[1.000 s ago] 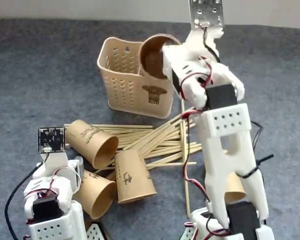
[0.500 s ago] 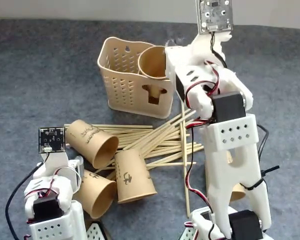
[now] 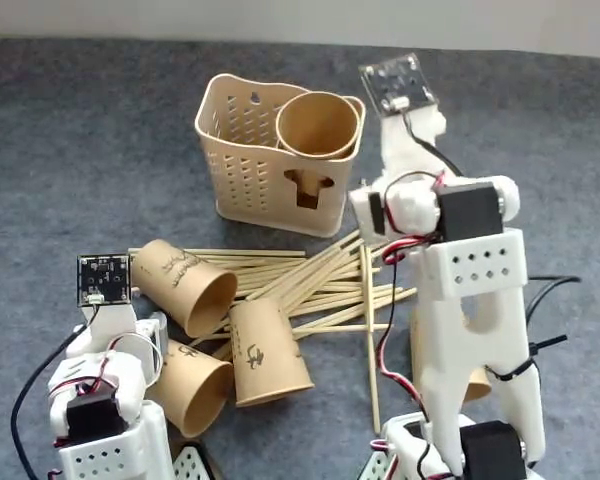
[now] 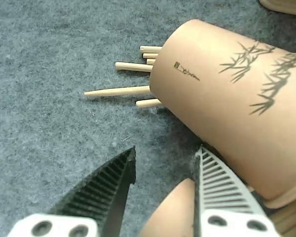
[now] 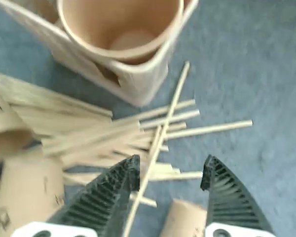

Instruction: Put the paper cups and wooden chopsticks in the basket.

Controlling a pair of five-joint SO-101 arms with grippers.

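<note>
Right gripper (image 5: 172,160) wide open, nothing held; we see it over the chopsticks (image 3: 320,285) mid-frame in the high view. Left gripper (image 4: 166,150) also open, empty, lower left beside lying paper cups (image 3: 185,285). Basket (image 3: 242,172) upper centre, one cup (image 3: 318,122) upright inside.

Basket (image 3: 250,160): an upright cup (image 3: 320,125) fills the half nearer the right arm (image 3: 470,290). The other half is open from above. Bare tabletop (image 3: 80,150) lies beyond the basket on the side away from that arm.

Between basket and arms, chopsticks (image 3: 310,285) and three touching lying cups (image 3: 265,350) cover the tabletop.

Right gripper (image 5: 170,177): jaws apart above the chopsticks, with one stick crossing the gap.

Left gripper (image 4: 163,168): jaws apart, with a cup wall just beside one jaw.
</note>
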